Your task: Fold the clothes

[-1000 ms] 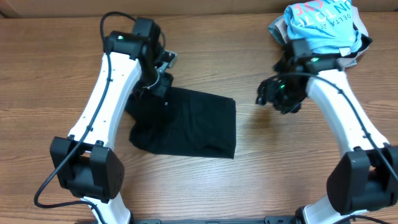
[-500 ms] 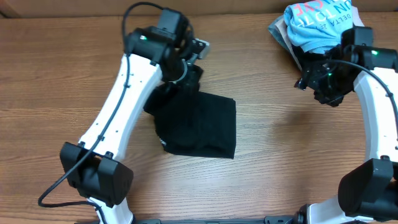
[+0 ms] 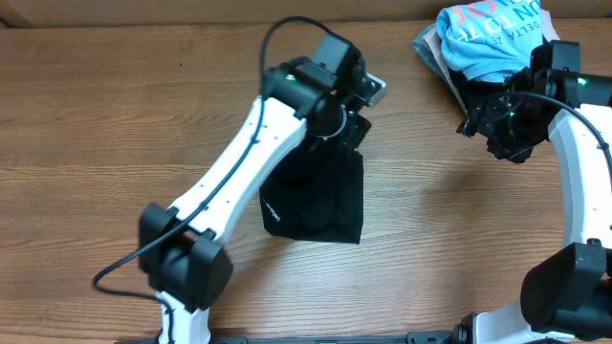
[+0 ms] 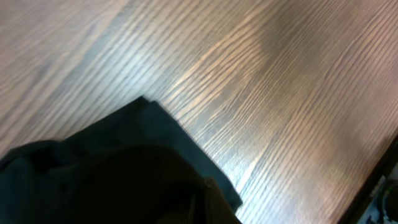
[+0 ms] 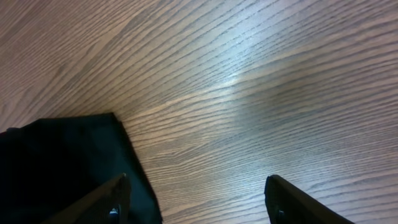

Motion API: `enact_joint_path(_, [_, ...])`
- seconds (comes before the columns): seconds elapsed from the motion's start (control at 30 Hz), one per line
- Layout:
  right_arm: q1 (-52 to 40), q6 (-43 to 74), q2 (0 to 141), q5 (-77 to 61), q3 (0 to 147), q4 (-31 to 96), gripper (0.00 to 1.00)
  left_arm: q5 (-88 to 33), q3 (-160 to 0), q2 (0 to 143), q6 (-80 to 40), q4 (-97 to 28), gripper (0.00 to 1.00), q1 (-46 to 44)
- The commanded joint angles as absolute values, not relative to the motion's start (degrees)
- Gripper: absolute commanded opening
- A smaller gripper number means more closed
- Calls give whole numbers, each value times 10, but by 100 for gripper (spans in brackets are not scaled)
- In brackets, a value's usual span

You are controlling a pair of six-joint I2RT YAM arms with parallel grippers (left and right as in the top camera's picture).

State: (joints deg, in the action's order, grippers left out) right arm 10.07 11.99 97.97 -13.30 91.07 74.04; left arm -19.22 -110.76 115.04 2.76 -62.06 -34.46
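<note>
- From overhead, the left arm point(image 3: 239, 162) reaches from the near left corner to the middle of the wooden desk point(image 3: 96, 143).
- The left pincer point(image 3: 352, 122) is closed on the far edge of the black garment point(image 3: 320, 201). The cloth is drawn up in a peak to the pincer, and the rest lies flat at mid-desk.
- Only the left wrist view shows the bunched black cloth close under the camera, hiding the fingers. One corner lies flat on the wood.
- From overhead, the right pincer point(image 3: 497, 122) hovers at the far right, well apart from the garment. It is just beside a pile of clothes point(image 3: 492, 38) topped by a pale blue shirt with red letters.
- Only the right wrist view shows this pincer's state. Its fingers point(image 5: 115, 199) are spread wide, with nothing between them and bare wood below.
- That view also shows a corner of black cloth point(image 5: 56, 162) beside one finger. It is not clear which cloth this is.
- The desk is brown wood grain with a sheen of light on it. A pale strip point(image 3: 382, 8) runs beyond its far edge.
</note>
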Motion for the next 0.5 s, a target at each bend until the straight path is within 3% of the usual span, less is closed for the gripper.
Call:
enact_joint_path(0.0, [103, 117, 966, -136, 924, 734, 73, -226, -1120, 1177, 10, -599, 4, -364])
enact_joint_path(0.43, [104, 118, 966, -136, 924, 721, 73, -238, -1120, 1181, -2, -550, 4, -404])
enact_joint_path(0.47, [104, 118, 966, -136, 924, 721, 73, -241, -1120, 1181, -2, -549, 10, -406])
